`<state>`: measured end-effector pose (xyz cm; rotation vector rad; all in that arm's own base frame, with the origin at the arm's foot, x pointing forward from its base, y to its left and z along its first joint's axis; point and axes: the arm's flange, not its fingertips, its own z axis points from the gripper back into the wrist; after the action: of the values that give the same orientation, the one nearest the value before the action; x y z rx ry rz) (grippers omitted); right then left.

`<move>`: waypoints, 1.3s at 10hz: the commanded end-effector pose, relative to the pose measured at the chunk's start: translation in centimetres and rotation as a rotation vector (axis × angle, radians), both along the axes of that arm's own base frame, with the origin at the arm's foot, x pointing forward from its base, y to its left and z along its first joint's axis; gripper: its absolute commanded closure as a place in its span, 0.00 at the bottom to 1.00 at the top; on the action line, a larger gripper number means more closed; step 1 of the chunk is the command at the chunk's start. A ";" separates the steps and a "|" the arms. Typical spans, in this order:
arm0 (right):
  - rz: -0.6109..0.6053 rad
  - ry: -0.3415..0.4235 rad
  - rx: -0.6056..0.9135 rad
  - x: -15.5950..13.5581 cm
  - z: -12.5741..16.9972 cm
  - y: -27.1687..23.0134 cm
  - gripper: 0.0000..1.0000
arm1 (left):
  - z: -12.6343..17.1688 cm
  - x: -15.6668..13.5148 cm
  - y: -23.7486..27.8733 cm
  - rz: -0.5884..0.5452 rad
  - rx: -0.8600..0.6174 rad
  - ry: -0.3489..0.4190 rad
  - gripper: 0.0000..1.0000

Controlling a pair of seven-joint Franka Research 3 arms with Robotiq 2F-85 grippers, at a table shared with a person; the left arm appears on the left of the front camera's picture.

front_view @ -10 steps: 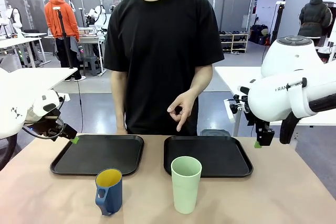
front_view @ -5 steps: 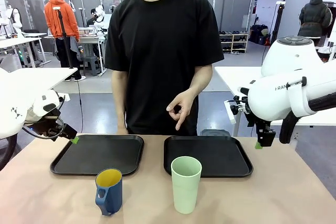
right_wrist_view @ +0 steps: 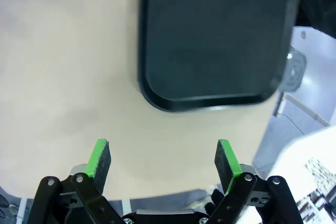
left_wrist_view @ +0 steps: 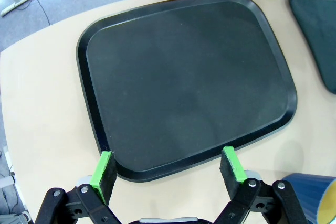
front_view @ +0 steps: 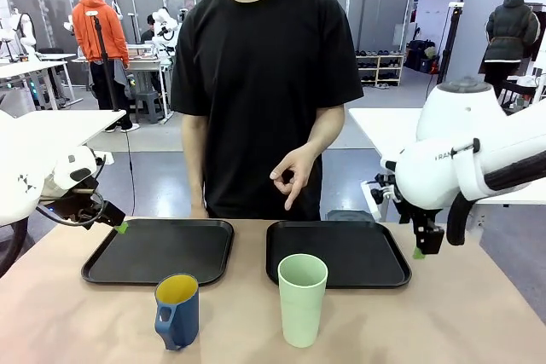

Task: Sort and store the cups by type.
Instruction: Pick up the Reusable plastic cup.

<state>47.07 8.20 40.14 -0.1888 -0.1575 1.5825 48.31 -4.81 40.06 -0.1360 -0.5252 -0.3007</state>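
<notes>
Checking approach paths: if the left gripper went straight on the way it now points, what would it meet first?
Most likely the left-hand flat black plastic tray, though depth is unclear.

2 cups total: 1 dark-blue mug (front_view: 177, 311) w/ handle, 1 tall mint-green tumbler (front_view: 302, 298), handleless. 2 black trays: left tray (front_view: 162, 249), right tray (front_view: 363, 249). 1 person (front_view: 264, 83) at far side, black tee.

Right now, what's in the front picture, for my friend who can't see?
A blue mug stands before the left tray and a taller mint-green tumbler before the right tray, both black and bare. A person in a black T-shirt faces them, with the left gripper and right gripper at the trays' outer edges.
</notes>
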 end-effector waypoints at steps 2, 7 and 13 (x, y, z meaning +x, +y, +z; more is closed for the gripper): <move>0.052 0.040 0.087 -2.0 -3.1 0.0 0.00 | 0.1 0.0 0.0 -0.001 0.000 -0.002 0.00; 0.206 0.000 0.502 -4.2 -7.6 -0.4 0.00 | 0.1 0.0 0.0 -0.001 0.000 -0.002 0.00; 0.240 -0.004 0.810 -1.3 -10.6 -2.3 0.00 | 0.1 0.0 0.0 -0.001 0.000 -0.002 0.00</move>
<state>44.63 5.70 30.64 0.4714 -0.8113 1.6313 48.31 -4.81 40.05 -0.1360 -0.5251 -0.3007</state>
